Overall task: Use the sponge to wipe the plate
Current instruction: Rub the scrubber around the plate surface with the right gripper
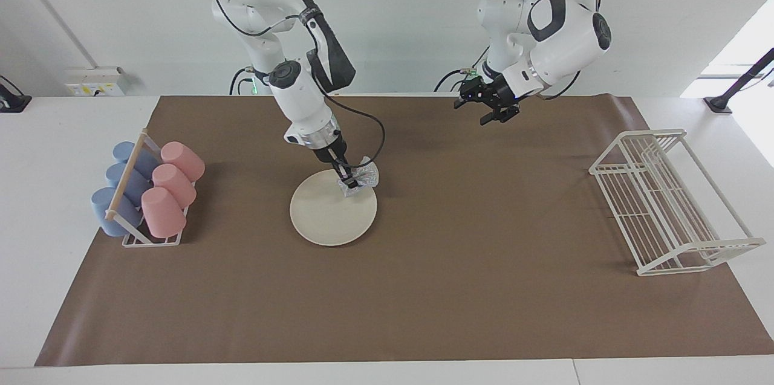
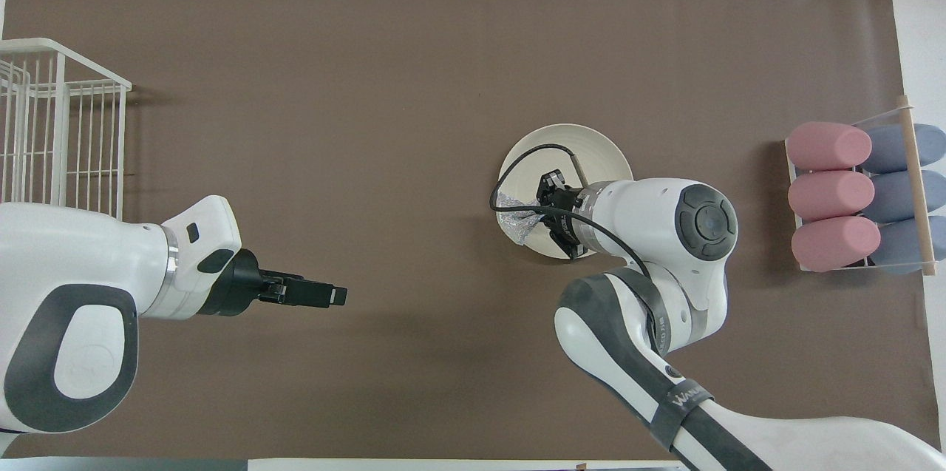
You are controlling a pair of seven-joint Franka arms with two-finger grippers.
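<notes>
On the tabletop (image 1: 387, 324), under a brown mat (image 1: 484, 222), items are listed from the right arm's end toward the left arm's end, as the facing view runs.

Item 1: cup rack (image 1: 151, 240), white wire with a wooden bar, at the right arm's end. It carries three blue cups (image 1: 124, 182) and three pink cups (image 1: 172, 182), all lying tilted on their sides.

Item 2: plate (image 1: 326, 216), round, cream-white, flat on the mat near the middle, somewhat toward the right arm's end. No other item rests on it.

Item 3: sponge (image 1: 363, 181), small, silvery, crumpled. It is held just above the plate's edge nearest the robots, on the side toward the left arm's end, part of it overhanging the rim.

Item 4: right claw (image 1: 349, 184), reaching steeply down from its arm, closed on the sponge and lowering it toward the plate's rim. A black cable (image 2: 517, 168) loops from the wrist over the plate.

Item 5: left claw (image 1: 493, 108), raised above the mat's edge nearest the robots, well apart from the plate, fingers spread and empty. This arm is moving.

Item 6: dish rack (image 1: 665, 203), white wire, at the left arm's end, nothing in it.
</notes>
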